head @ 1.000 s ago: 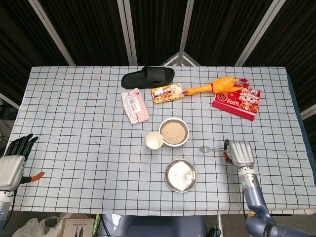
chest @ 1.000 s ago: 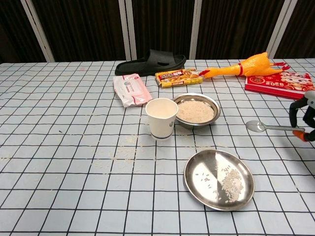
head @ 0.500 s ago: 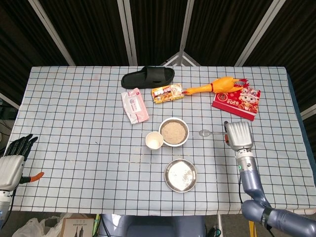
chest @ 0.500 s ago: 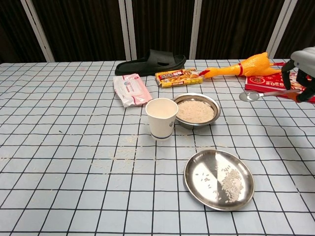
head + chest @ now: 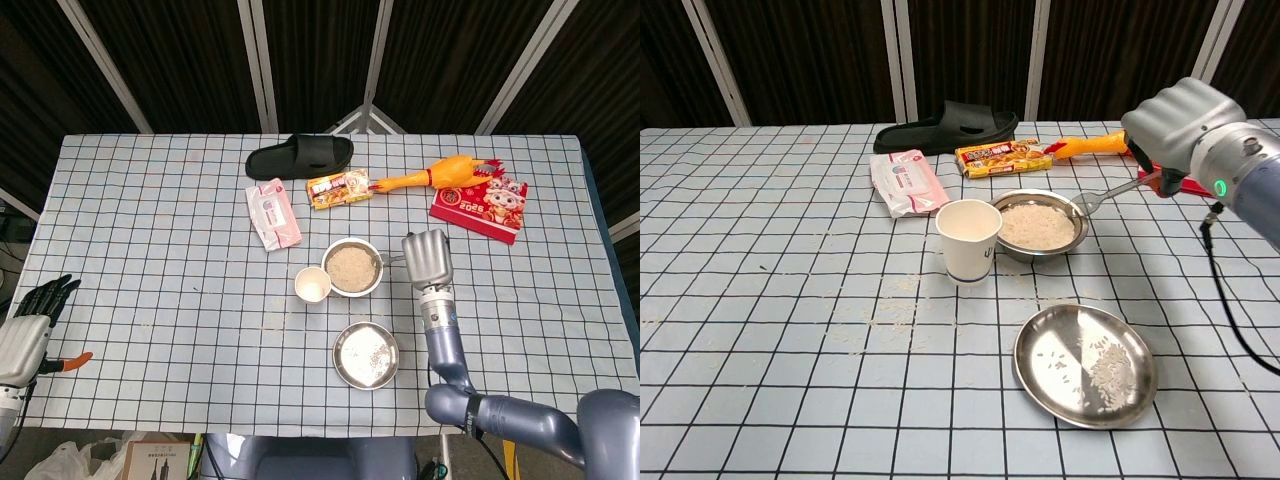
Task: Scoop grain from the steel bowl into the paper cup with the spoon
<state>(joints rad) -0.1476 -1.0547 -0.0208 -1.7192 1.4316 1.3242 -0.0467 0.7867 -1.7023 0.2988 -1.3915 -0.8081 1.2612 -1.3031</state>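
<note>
A steel bowl (image 5: 352, 267) (image 5: 1039, 225) full of pale grain stands mid-table, with a white paper cup (image 5: 313, 285) (image 5: 969, 240) just to its left. My right hand (image 5: 427, 259) (image 5: 1180, 125) grips a metal spoon (image 5: 1102, 196) by its handle and hovers at the bowl's right side. The spoon's scoop hangs over the bowl's right rim, above the grain. In the head view the spoon (image 5: 392, 258) is mostly hidden by the hand. My left hand (image 5: 28, 325) rests off the table's left edge, fingers apart, holding nothing.
A flat steel plate (image 5: 365, 355) (image 5: 1085, 364) with a few grains lies in front of the bowl. Behind it lie a wipes pack (image 5: 273, 213), a snack box (image 5: 339, 188), a black slipper (image 5: 300, 157), a rubber chicken (image 5: 440, 173) and a red packet (image 5: 480, 207). Spilt grain dots the cloth.
My right hand has lifted the spoon off the table at the right and carried it left and up to the bowl's right rim. The left hand has barely moved.
</note>
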